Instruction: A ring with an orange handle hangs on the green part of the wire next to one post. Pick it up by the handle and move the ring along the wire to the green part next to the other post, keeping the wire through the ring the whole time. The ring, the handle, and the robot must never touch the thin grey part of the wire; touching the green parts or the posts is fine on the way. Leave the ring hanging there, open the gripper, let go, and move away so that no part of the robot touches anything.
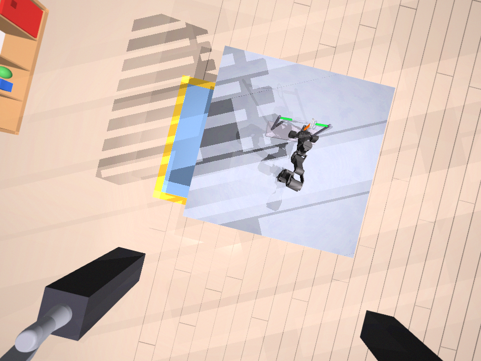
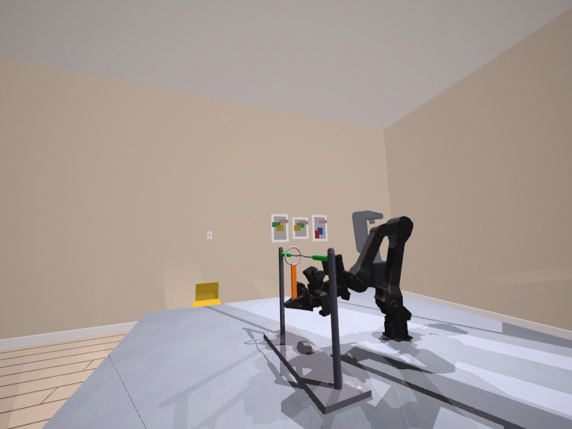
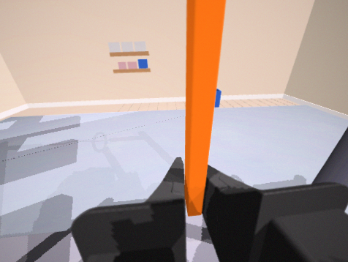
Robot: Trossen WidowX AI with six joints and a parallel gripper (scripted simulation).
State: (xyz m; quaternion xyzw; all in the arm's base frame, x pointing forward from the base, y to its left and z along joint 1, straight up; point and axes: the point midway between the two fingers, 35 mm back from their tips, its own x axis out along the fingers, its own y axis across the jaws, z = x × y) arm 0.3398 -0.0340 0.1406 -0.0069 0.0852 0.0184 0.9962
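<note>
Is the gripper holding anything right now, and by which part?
Yes: the gripper is shut on the orange handle, gripping it at its lower end; the ring is around the wire.

Obstacles and room, as I stand: my jaws are clamped on the foot of the orange handle (image 3: 200,110), low between two posts. The near post (image 2: 334,318) stands beside my wrist; the far post (image 2: 281,295) is just past the handle. Thin grey wire (image 2: 306,256) spans overhead. The base plate (image 2: 318,383) lies below. Open worktop (image 2: 184,369) lies beyond the far post.
</note>
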